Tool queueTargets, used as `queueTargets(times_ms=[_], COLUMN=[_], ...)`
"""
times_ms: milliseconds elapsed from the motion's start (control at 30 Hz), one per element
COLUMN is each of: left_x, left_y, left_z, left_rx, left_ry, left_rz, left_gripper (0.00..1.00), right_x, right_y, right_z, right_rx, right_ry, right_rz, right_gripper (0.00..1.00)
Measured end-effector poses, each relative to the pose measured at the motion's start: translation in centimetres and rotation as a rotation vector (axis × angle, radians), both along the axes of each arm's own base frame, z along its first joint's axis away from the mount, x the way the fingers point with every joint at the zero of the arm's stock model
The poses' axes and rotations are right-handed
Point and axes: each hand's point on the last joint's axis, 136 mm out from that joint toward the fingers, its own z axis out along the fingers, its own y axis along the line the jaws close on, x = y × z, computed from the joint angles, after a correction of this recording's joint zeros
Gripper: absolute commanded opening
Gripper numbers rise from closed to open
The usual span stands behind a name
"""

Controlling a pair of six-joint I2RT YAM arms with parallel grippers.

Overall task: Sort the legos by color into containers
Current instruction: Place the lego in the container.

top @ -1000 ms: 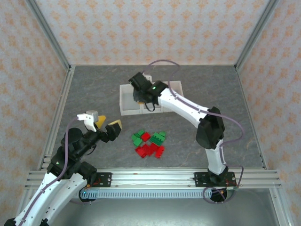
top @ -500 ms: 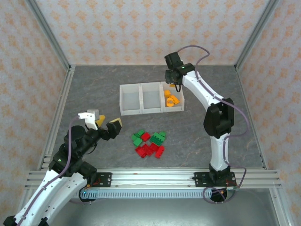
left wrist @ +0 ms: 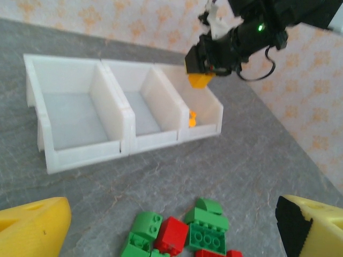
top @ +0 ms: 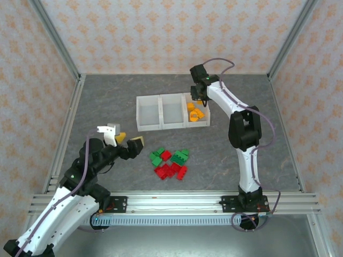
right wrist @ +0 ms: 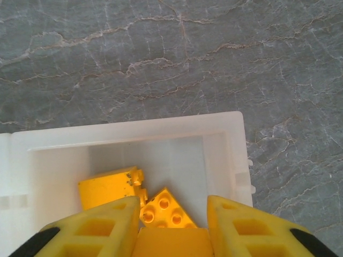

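Three-part translucent white plastic bin row (top: 161, 127): right-end compartment holds loose orange studded bricks (top: 194, 113). Above it, right gripper (right wrist: 172, 227) clamped on another orange brick (left wrist: 200, 80). Nearer, red and green studded bricks (top: 170, 162) heaped on grey table (top: 107, 107); left gripper (top: 128, 140) beside heap, jaws wide apart.

left gripper (top: 127, 141) wide open, held high; right gripper (top: 199, 100) outstretched, clamping an orange brick (right wrist: 171, 244)
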Motion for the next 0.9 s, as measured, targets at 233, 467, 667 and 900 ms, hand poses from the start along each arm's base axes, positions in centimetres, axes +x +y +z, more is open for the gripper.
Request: queueTargets(times_ms=[233, 467, 667, 900], left_x=[0.5, 0.5, 0.6, 0.7], left_y=[-0.7, -0.7, -0.6, -0.5], left_z=[-1.8, -1.7, -1.9, -1.9], left_rx=[0.026, 0.025, 0.029, 0.034], left_ry=[0.071, 0.069, 0.072, 0.073], left_rz=[-0.020, -0.020, -0.016, -0.005], left_gripper=[0.99, 0.99, 0.99, 0.99], right_x=[0.2, -0.1, -3.3, -8.8], right_y=[0.1, -0.2, -1.4, -1.4], right_z=[-1.6, -1.3, 1.7, 8.3], right_rx=[-0.006, 0.004, 0.053, 0.229], right_ry=[0.003, -0.020, -0.047, -0.133], right_rz=[0.013, -0.014, -0.069, -0.046], right_gripper=[0.57, 0.75, 0.99, 1.00])
